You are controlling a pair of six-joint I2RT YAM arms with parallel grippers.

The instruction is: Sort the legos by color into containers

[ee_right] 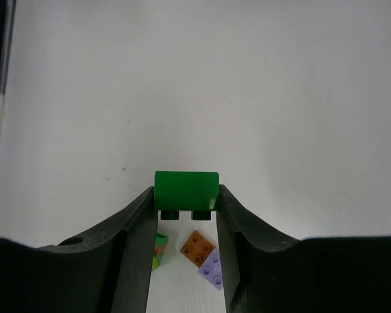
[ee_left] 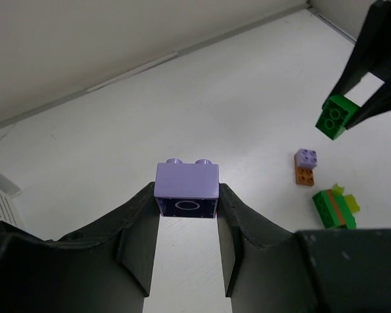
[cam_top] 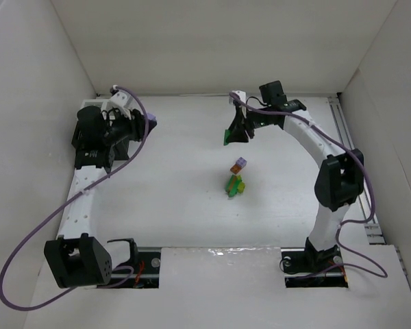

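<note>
Sitting between the fingertips of the left gripper (ee_left: 186, 212), a small lilac plastic brick (ee_left: 186, 181) is clamped tight. The right gripper (ee_right: 186, 212) pinches a dark green plastic brick (ee_right: 186, 189) the same way. Between the 2 arms, a lilac-on-orange pair (cam_top: 238, 165) and a green cluster (cam_top: 235, 184) lie close together on the white table (cam_top: 178, 192).

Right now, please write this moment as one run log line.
left fingers: shut on lilac brick | right fingers: shut on green brick | table: other bricks lie in the middle
</note>
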